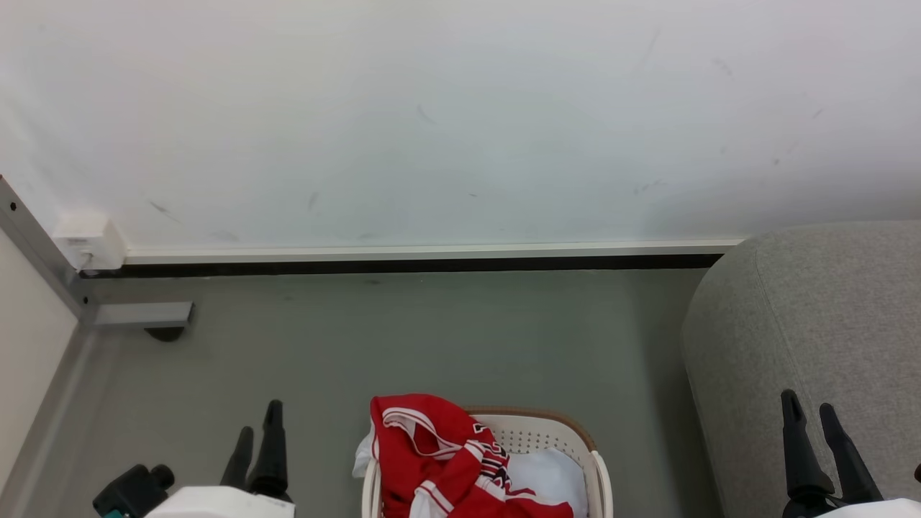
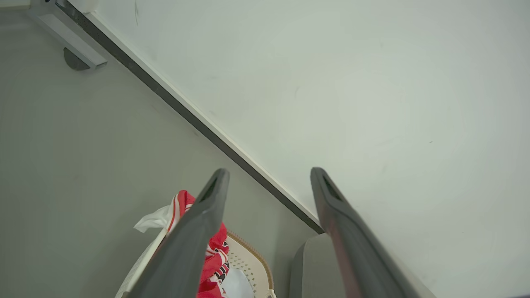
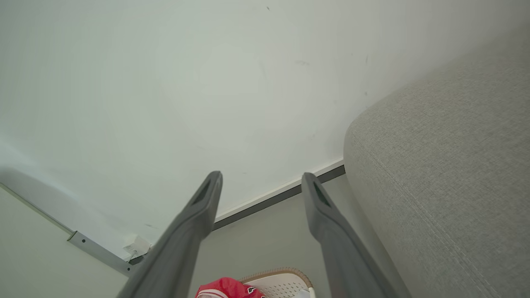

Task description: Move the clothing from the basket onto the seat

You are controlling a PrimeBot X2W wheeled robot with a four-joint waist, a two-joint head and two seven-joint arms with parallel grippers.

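Red clothing [image 1: 439, 460] with white trim and black lettering is heaped in the cream basket [image 1: 599, 475] at the bottom centre of the head view, spilling over its left rim. The light-grey seat [image 1: 813, 324] stands to the basket's right. My left gripper [image 1: 260, 424] is open and empty, left of the basket above the floor. My right gripper [image 1: 811, 410] is open and empty in front of the seat. In the left wrist view the clothing [image 2: 215, 248], basket [image 2: 252, 260] and seat [image 2: 310, 269] lie low between my fingers. The right wrist view has the seat [image 3: 447, 174], basket [image 3: 281, 281] and clothing [image 3: 225, 288].
A white wall [image 1: 460, 115] with a pale baseboard [image 1: 432, 253] closes off the grey floor [image 1: 432, 338] behind the basket. A grey metal post and foot bracket [image 1: 140, 314] with a small white box [image 1: 90, 241] stand at the far left. Bare floor lies between the basket and the wall.
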